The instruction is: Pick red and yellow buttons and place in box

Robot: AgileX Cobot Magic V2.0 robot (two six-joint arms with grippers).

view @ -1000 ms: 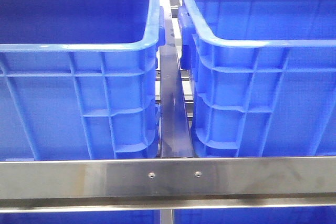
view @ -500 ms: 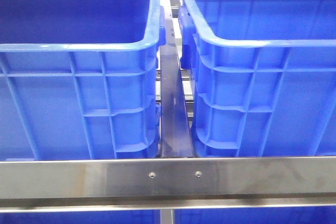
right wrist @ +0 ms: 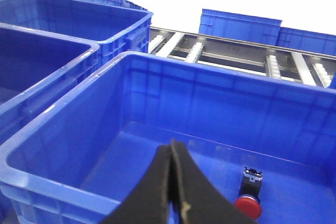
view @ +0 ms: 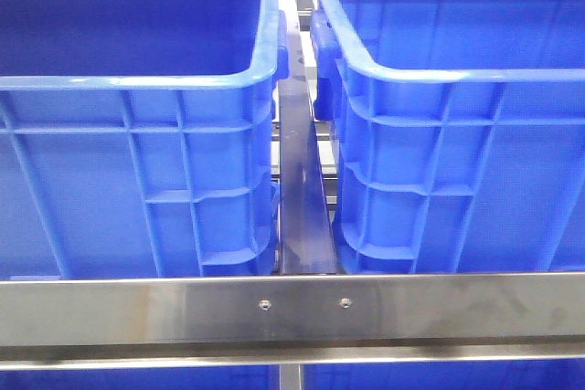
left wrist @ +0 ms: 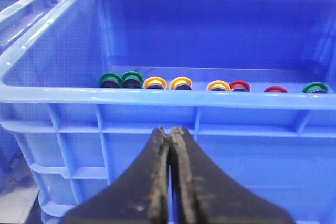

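Ribbed blue plastic crate (round glossy buttons inside)

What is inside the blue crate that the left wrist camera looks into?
A row of buttons lies along the floor of the blue crate: green ones, yellow ones, red ones and another green. The near wall hides their lower parts and the floor in front of them.

- A steel rack is carrying the load, its bright front rail running across the front view with two small screws showing.
- Two blue crates are sitting directly on it, the left crate and the right crate standing side by side.
- A dark divider bar is running back between them.
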